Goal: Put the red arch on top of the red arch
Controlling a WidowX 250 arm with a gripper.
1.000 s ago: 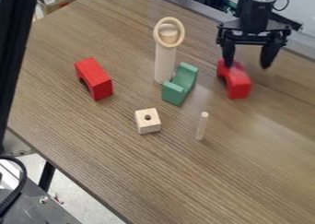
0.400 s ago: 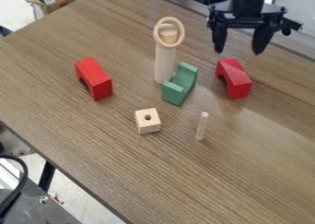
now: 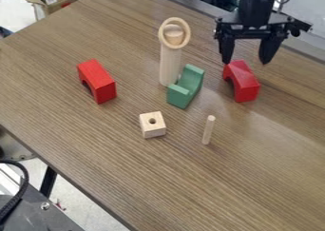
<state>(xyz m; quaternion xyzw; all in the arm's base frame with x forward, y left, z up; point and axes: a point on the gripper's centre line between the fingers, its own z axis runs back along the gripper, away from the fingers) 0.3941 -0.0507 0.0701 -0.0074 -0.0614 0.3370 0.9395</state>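
One red arch [image 3: 98, 80] at left, one cube [image 3: 153, 126], then one cylinder [image 3: 169, 66] with one ring [image 3: 175, 19] and one green block [image 3: 180, 93] standing between arches, one peg [image 3: 208, 131], second red arch [image 3: 244, 85] by one gripper [image 3: 246, 62], fingers wide apart.

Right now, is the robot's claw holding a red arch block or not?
The black two-finger claw is open and holding nothing; it hangs over the far end of the right-hand red arch block.
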